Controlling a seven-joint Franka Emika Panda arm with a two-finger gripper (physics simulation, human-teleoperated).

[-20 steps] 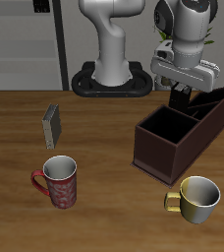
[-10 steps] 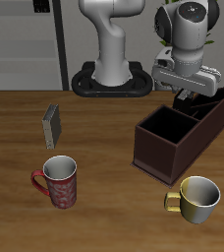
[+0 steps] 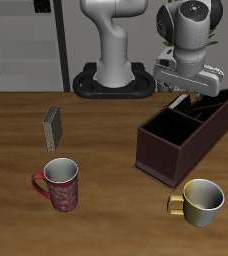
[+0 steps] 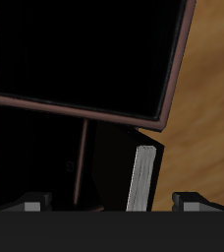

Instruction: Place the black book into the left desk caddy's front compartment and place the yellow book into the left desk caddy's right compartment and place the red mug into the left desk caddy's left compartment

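Observation:
My gripper (image 3: 191, 96) hangs open over the far end of the left desk caddy (image 3: 162, 160), a dark maroon box with dividers. In the wrist view the black book (image 4: 112, 162) leans inside a narrow section of the caddy (image 4: 174, 69), its pale page edge showing, below my gripper (image 4: 112, 204) and free of both fingertips (image 4: 30, 206). Which compartment holds it I cannot tell. The yellow book (image 3: 53, 127) stands upright on the table, well away from the caddy. The red mug (image 3: 61, 185) stands nearer the table's front edge, in front of that book.
A pale-yellow mug (image 3: 201, 202) stands near the table's front edge, just in front of the caddy. The robot's base (image 3: 113, 80) is at the back of the table, with light grey shelving behind it.
The gripper has risen a little above the caddy and let go of the black book, which now rests inside the caddy. The other objects have not moved.

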